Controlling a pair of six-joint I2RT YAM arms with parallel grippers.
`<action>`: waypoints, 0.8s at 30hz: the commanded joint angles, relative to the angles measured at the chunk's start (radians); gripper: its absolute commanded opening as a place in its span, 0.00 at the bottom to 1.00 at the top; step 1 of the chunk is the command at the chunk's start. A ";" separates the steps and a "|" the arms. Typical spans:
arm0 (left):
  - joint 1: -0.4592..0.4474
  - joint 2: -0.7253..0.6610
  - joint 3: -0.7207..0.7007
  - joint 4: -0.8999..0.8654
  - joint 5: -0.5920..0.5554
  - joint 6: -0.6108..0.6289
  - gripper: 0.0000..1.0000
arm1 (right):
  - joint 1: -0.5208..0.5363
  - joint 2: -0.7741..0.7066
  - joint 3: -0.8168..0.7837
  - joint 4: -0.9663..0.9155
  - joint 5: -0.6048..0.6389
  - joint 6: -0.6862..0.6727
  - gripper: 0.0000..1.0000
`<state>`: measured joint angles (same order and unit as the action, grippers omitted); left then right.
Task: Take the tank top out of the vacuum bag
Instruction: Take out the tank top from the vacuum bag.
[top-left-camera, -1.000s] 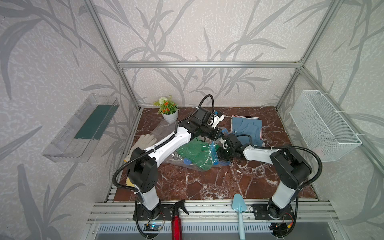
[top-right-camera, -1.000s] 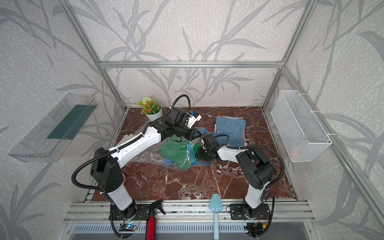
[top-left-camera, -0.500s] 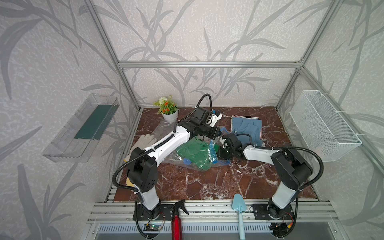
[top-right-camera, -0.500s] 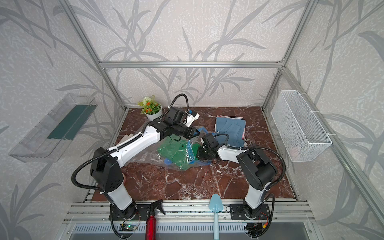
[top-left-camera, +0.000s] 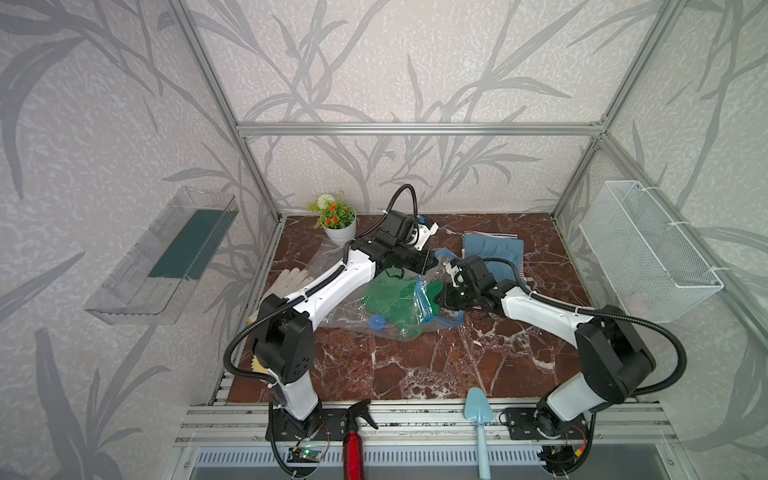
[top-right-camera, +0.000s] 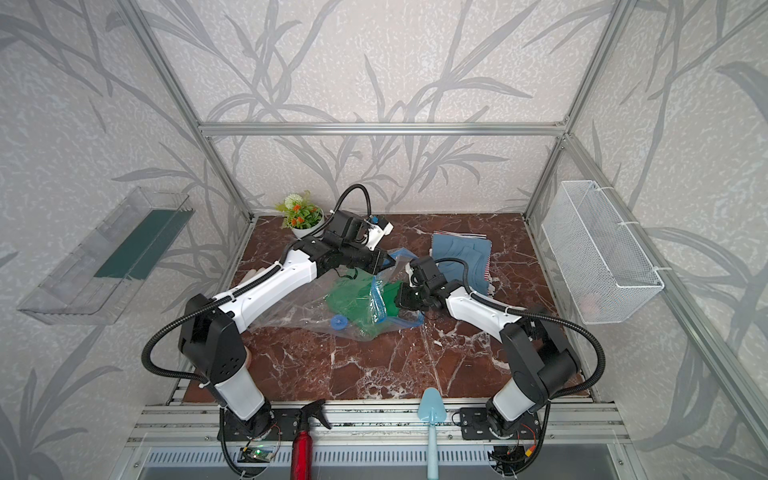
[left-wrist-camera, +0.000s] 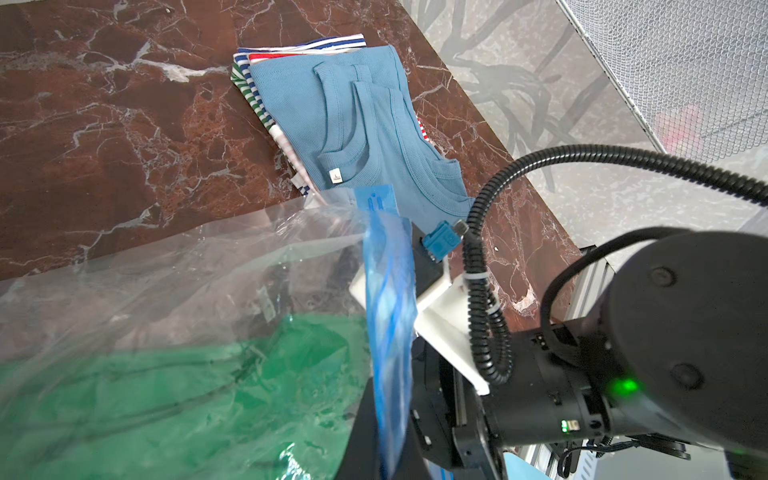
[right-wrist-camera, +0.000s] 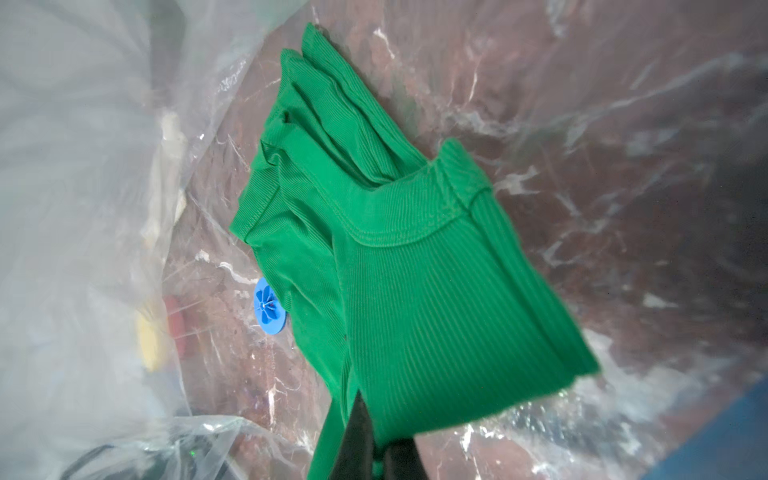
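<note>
The vacuum bag (top-left-camera: 353, 309), clear crinkly plastic with a blue zip strip (top-left-camera: 422, 297) and a round blue valve (top-left-camera: 376, 322), lies mid-table in both top views. Inside it is the green ribbed tank top (top-left-camera: 390, 297) (right-wrist-camera: 415, 291). My left gripper (top-left-camera: 433, 262) (left-wrist-camera: 386, 457) is shut on the bag's blue zip edge (left-wrist-camera: 390, 332) and holds the mouth lifted. My right gripper (top-left-camera: 438, 300) (right-wrist-camera: 376, 449) reaches into the mouth and is shut on the tank top's near edge. The valve (right-wrist-camera: 268, 306) shows beside the green cloth.
A folded blue top on striped clothes (top-left-camera: 492, 253) lies behind the right arm. A potted plant (top-left-camera: 338, 224) stands at the back, white gloves (top-left-camera: 291, 282) at the left. A wire basket (top-left-camera: 648, 257) and clear shelf (top-left-camera: 166, 253) hang on the walls. A trowel (top-left-camera: 480, 415) and red bottle (top-left-camera: 353, 444) rest in front.
My right gripper's jaws have closed on the green tank top inside the bag. The left gripper has kept its hold on the zip edge, hardly moving.
</note>
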<state>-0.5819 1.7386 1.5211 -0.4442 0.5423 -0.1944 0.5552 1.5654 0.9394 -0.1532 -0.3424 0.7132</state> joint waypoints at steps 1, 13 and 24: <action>0.006 0.001 -0.006 -0.004 -0.008 0.009 0.00 | -0.037 -0.084 -0.003 -0.048 0.004 0.009 0.00; 0.004 0.017 0.008 -0.024 -0.014 0.018 0.00 | -0.139 -0.227 -0.005 -0.148 0.017 -0.029 0.00; 0.004 0.021 0.011 -0.030 -0.015 0.019 0.00 | -0.355 -0.310 -0.150 -0.114 -0.108 -0.126 0.00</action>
<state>-0.5812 1.7538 1.5211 -0.4576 0.5278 -0.1936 0.2211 1.2758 0.7998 -0.2821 -0.3946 0.6426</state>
